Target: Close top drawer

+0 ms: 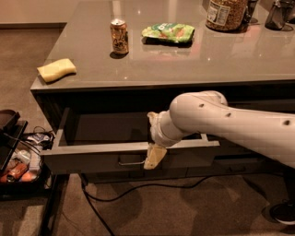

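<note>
The top drawer (87, 159) is a wide grey-brown drawer under the counter. It stands pulled out, with thin grey side walls and a dark inside. A small metal bar handle (130, 162) sits in the middle of its flat front. My white arm reaches in from the right. My gripper (153, 154) is at the drawer's front edge, just right of the handle. One cream finger (155, 156) hangs down over the drawer front; another pale part shows above the rim.
On the grey counter (193, 64) lie a yellow sponge (56, 69), a soda can (119, 37), a green snack bag (168, 32) and a large jar (226, 14). A bin of items (18, 161) stands on the floor at left. A black cable (138, 189) lies under the drawer.
</note>
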Controlling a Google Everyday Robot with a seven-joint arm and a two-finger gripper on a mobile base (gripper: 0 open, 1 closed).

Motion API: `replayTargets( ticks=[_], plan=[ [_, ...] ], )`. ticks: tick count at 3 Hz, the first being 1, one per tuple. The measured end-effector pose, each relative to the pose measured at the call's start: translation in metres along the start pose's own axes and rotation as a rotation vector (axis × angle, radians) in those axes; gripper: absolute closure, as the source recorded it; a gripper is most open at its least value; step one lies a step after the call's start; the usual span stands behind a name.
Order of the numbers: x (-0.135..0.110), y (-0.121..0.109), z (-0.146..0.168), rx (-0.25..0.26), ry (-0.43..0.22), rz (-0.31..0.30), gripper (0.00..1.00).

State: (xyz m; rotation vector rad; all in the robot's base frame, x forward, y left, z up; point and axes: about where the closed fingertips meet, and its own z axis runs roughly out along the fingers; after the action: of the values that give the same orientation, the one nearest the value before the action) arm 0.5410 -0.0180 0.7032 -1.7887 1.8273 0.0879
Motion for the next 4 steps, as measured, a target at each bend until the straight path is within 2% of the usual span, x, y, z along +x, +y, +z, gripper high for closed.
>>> replayTargets(
  ticks=[2, 3, 4],
  plan=[
    [0.002, -0.005, 0.009, 0.003, 0.006, 0.011, 0.0],
    [0.004, -0.012, 0.011, 0.022, 0.009, 0.022, 0.0],
    [0.008, -0.03, 0.03, 0.037, 0.026, 0.037, 0.0]
  ],
)
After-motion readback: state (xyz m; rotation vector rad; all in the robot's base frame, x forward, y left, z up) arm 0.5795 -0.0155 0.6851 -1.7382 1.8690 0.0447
